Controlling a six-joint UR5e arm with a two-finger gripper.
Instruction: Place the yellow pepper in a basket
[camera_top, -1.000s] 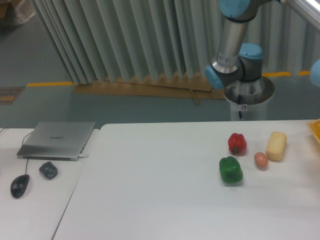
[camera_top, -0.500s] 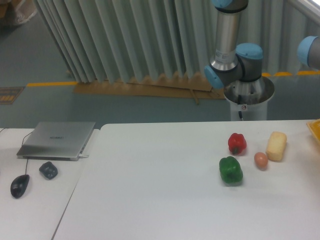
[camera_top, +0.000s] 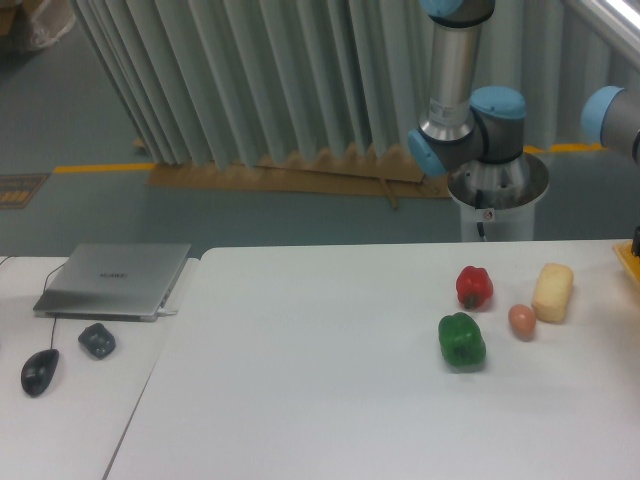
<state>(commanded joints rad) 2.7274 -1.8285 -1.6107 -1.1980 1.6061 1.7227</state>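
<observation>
The yellow pepper is out of view. An orange-yellow corner at the right edge, which may be the basket (camera_top: 629, 264), shows on the table. The arm's base (camera_top: 497, 183) stands behind the table, and a blue joint (camera_top: 608, 115) reaches toward the right edge above that corner. The gripper itself is beyond the frame's right edge; only a dark sliver shows there, so its state and any load are hidden.
On the white table (camera_top: 320, 380) lie a green pepper (camera_top: 461, 339), a red pepper (camera_top: 474, 286), a small egg-like object (camera_top: 521, 320) and a pale-yellow oblong block (camera_top: 552, 292). On the left table are a laptop (camera_top: 115, 279), a mouse (camera_top: 39, 371) and a dark object (camera_top: 97, 340).
The arm's upper link has swung more upright. The blue joint at the right has moved up and left into view. The objects on the table have not moved.
</observation>
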